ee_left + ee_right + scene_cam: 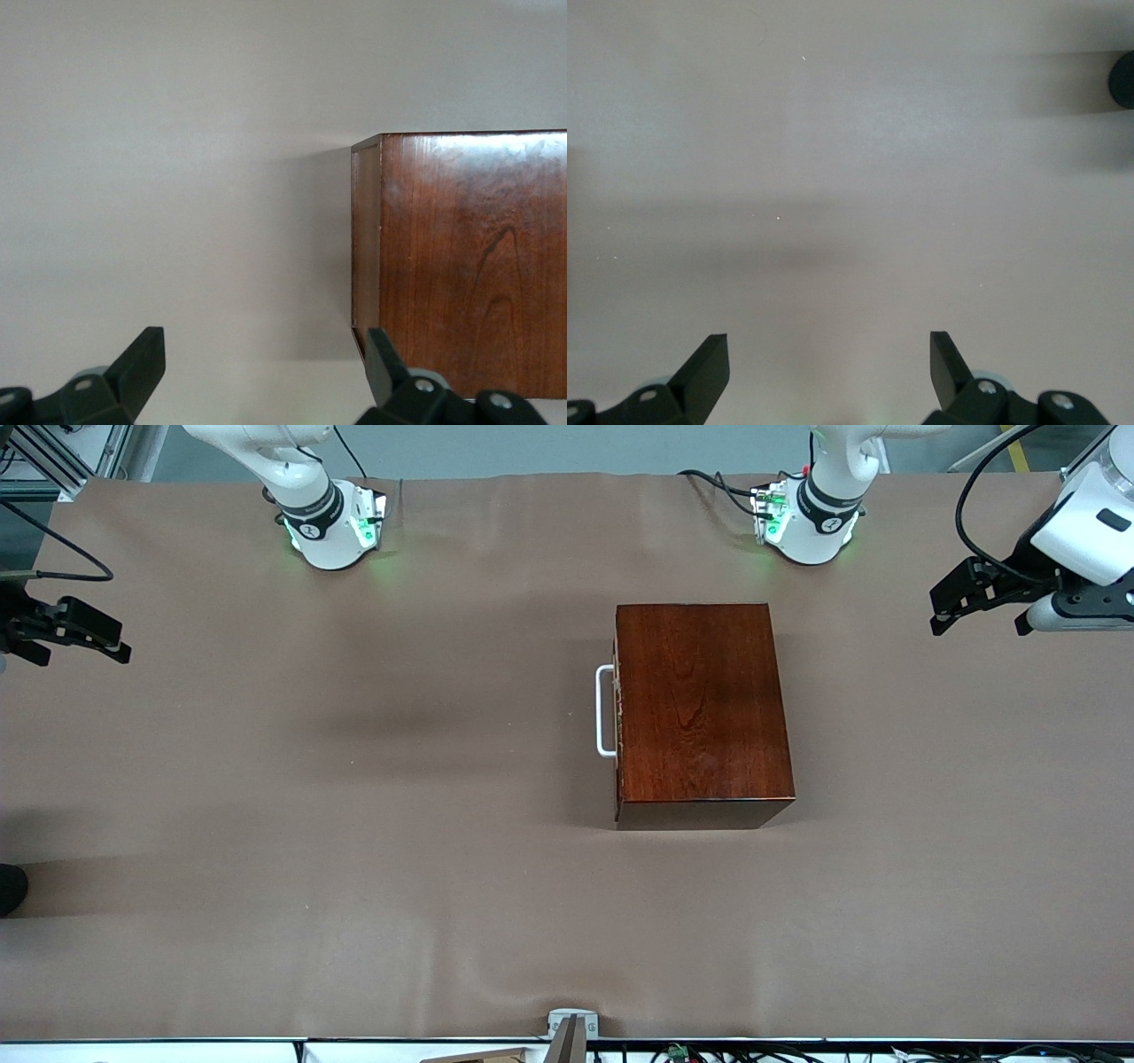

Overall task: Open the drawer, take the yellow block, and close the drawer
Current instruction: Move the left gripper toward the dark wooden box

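The glossy reddish-brown wooden box (700,708) stands on the table between the two arms' bases, nearer the left arm's. Its drawer is shut; only the thin front edge and the white bar handle (605,710) show, facing the right arm's end of the table. The yellow block is hidden. My left gripper (979,620) hangs open and empty over the left arm's end of the table. In the left wrist view the left gripper (266,354) has the box (469,257) off to one side. My right gripper (84,657) hangs open and empty over the right arm's end, above bare table (830,359).
A brown cloth (354,824) covers the whole table. A small dark round thing (9,887) sits at the table's edge at the right arm's end and shows again in the right wrist view as a dark shape (1123,80). Cables and a grey bracket (571,1026) line the edge nearest the front camera.
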Controlling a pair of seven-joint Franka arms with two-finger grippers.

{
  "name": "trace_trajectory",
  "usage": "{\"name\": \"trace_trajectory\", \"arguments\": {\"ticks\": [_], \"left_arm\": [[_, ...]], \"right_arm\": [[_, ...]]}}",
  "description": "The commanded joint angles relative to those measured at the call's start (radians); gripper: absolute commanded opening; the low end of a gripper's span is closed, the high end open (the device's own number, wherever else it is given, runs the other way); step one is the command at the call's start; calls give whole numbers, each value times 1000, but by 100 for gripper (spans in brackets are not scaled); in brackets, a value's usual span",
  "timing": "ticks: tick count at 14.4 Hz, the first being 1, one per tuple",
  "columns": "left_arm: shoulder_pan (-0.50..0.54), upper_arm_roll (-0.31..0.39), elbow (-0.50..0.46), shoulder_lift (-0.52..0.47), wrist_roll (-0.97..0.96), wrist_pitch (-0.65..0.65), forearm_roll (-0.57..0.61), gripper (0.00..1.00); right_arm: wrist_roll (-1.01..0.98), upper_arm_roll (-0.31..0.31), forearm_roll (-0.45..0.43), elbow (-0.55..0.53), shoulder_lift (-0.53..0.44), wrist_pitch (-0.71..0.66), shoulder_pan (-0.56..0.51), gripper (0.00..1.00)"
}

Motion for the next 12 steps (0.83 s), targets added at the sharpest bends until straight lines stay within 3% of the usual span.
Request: {"name": "trace_trajectory", "arguments": {"ticks": [1,9,12], "left_arm": [[8,-4,28,13,21,-9,-6,100],[-6,-6,35,35,7,-9,-12,100],[-20,-61,63,68,-80,-9,-7,100]], "right_arm": [[1,12,3,1,-10,-9,-23,100],[1,12,3,1,-8,-9,-19,100],[1,14,3,1,-8,-7,-12,100]]}}
